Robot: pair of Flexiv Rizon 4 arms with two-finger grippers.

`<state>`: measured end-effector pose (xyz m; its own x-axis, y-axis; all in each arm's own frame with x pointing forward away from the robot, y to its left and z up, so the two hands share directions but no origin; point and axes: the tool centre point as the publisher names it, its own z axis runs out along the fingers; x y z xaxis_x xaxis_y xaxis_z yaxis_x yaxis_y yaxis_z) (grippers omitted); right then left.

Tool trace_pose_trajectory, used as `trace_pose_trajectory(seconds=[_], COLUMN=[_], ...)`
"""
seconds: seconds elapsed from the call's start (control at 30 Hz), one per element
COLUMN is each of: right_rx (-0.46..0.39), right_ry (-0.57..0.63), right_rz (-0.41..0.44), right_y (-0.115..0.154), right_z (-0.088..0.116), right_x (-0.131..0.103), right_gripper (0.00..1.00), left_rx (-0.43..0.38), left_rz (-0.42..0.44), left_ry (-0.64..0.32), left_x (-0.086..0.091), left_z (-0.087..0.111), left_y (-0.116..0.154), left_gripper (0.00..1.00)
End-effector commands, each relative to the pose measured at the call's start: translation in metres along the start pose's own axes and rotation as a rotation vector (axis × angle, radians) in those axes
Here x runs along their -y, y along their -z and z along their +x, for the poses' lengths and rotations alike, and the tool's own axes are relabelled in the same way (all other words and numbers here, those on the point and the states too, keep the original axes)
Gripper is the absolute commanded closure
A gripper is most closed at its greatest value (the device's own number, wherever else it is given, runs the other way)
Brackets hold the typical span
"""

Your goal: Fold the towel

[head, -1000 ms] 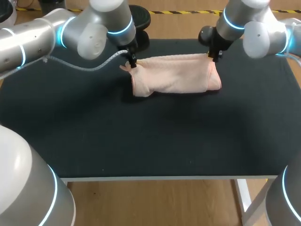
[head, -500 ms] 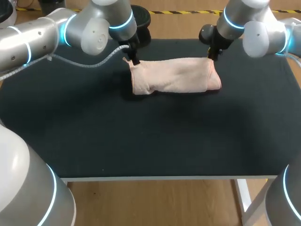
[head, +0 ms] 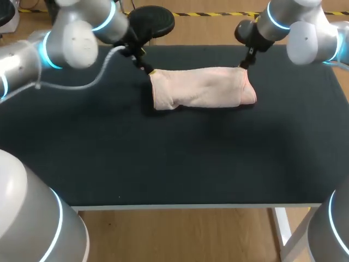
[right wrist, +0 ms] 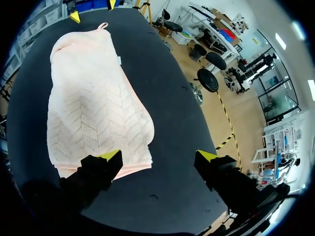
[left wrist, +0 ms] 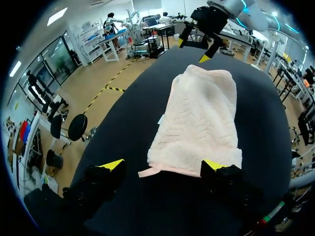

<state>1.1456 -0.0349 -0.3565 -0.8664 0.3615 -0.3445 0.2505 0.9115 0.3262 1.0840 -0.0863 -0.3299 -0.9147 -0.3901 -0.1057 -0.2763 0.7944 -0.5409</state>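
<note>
From above, the towel (head: 202,87) lies folded on the table's (head: 163,158) far side, with the left gripper (head: 143,64) and right gripper (head: 244,61) at its ends. Left wrist: left gripper (left wrist: 162,166) spread, empty, towel (left wrist: 199,118) just ahead. Right wrist: right gripper (right wrist: 157,156) likewise. This fold seems done; I'd say both arms should lift clear.

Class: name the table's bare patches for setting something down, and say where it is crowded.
Bare: the wide front strip of table between the towel and the near edge, plus both side margins. Crowded: the back, where the left end effector and right end effector flank the towel's ends.
</note>
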Motion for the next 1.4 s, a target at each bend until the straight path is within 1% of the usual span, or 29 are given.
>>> trace_pose_trajectory(seconds=[0.03,0.13,0.17,0.3,0.4,0.5,0.57,0.6,1.4], right_rx=[0.024,0.042,0.049,0.063,0.069,0.069,0.066,0.048,0.048], right_ry=[-0.007,-0.014,-0.019,-0.051,-0.071,-0.084,-0.097,-0.092,-0.092], right_rz=[0.007,0.009,0.010,0.011,0.009,0.008,0.014,0.018,0.018], right_y=[0.015,0.021,0.022,0.027,0.030,0.031,0.033,0.034,0.034], right_z=[0.001,-0.002,-0.003,-0.005,-0.005,-0.005,-0.005,-0.005,-0.005], right_x=[-0.001,-0.002,-0.002,-0.002,-0.003,-0.004,-0.005,-0.005,-0.005], right_gripper=[0.00,0.00,0.00,0.00,0.00,0.00,0.00,0.00,0.00], left_rx=[-0.062,-0.105,-0.113,-0.105,-0.106,-0.106,-0.070,-0.070,-0.070], left_rz=[0.161,0.207,0.224,0.243,0.265,0.264,0.252,0.252,0.252], left_ry=[-0.043,-0.115,-0.160,-0.273,-0.315,-0.313,-0.328,-0.328,-0.328], left_x=[-0.018,-0.023,-0.025,-0.031,-0.033,-0.033,-0.032,-0.032,-0.032], left_z=[-0.002,-0.003,-0.003,-0.002,-0.002,-0.001,0.000,0.000,0.000], left_y=[0.017,0.026,0.029,0.037,0.040,0.042,0.042,0.042,0.042], left_gripper=[0.00,0.00,0.00,0.00,0.00,0.00,0.00,0.00,0.00])
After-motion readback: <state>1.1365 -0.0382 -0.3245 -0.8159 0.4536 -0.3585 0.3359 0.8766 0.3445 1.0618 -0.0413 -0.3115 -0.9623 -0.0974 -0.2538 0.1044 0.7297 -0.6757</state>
